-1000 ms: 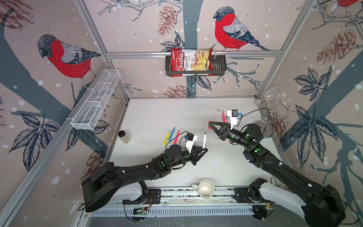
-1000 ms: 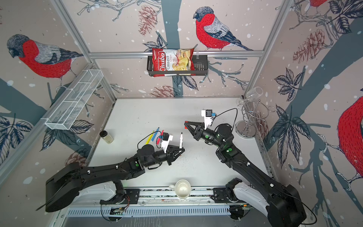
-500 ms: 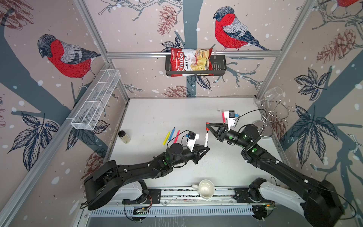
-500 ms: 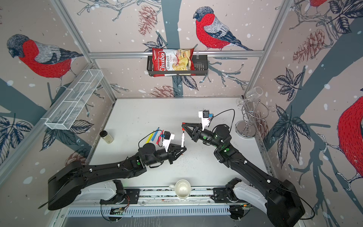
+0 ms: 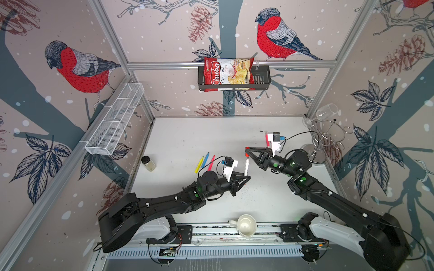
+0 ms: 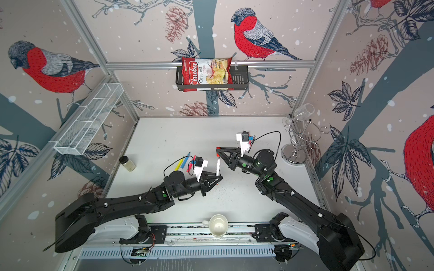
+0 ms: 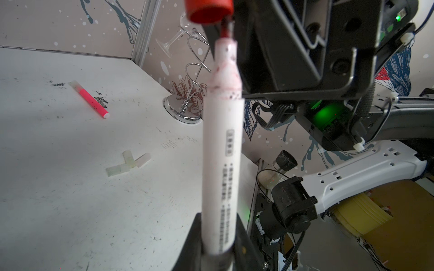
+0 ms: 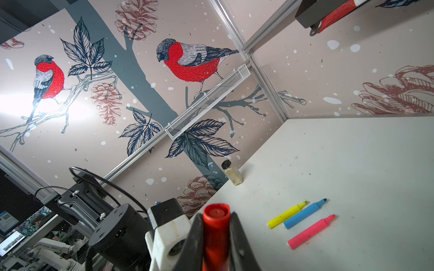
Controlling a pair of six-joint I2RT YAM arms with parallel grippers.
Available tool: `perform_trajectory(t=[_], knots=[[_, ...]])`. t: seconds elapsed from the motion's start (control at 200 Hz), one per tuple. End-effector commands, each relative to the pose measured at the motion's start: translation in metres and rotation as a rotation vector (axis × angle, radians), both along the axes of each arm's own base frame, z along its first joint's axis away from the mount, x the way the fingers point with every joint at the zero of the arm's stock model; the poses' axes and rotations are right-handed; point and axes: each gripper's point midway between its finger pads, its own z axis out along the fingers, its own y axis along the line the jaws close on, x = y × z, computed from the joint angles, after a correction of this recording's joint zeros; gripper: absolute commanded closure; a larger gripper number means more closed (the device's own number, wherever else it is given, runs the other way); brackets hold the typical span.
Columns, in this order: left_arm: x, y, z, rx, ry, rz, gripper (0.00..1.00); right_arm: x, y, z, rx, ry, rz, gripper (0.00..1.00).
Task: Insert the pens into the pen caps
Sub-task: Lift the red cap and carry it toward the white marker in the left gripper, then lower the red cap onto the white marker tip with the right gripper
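My left gripper (image 5: 246, 177) (image 6: 218, 175) (image 7: 218, 234) is shut on a white pen (image 5: 246, 166) (image 7: 223, 152) and holds it upright. Its red tip (image 7: 224, 31) reaches the red pen cap (image 5: 247, 148) (image 7: 209, 10) (image 8: 216, 225). My right gripper (image 5: 247, 150) (image 6: 218, 149) (image 8: 216, 219) is shut on that cap just above the pen. I cannot tell whether tip and cap touch. Yellow (image 5: 199, 164), blue (image 5: 204, 159) and pink (image 5: 211, 162) pens lie together on the table. Another pink pen (image 7: 91, 99) lies farther back. Three whitish caps (image 7: 128, 162) lie loose.
A small jar (image 5: 148, 163) stands near the left wall. A chrome glass rack (image 5: 321, 140) fills the right back corner. A white cup (image 5: 245, 225) sits at the front rail. A wire tray (image 5: 115, 122) and a basket with a chips bag (image 5: 226, 75) hang on the walls.
The right gripper with the red cap has moved left and the left gripper with the white pen has moved right. The pen's tip now sits directly under the cap.
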Motion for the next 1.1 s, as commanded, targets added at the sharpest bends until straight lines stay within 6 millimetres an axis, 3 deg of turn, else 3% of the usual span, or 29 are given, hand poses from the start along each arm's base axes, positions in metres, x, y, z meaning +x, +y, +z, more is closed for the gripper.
perform_trajectory(t=[0.0,0.625,1.096], knots=[[0.004,0.001,0.005,-0.012,-0.024,0.02,1.0,-0.006,-0.002,0.016,0.038,-0.046,0.01,0.84],[0.002,0.002,0.006,-0.012,-0.029,0.015,1.0,-0.005,0.001,0.016,0.038,-0.05,0.013,0.84],[0.0,0.006,0.022,-0.05,-0.051,0.014,1.0,-0.015,0.003,0.015,0.044,-0.069,0.05,0.84]])
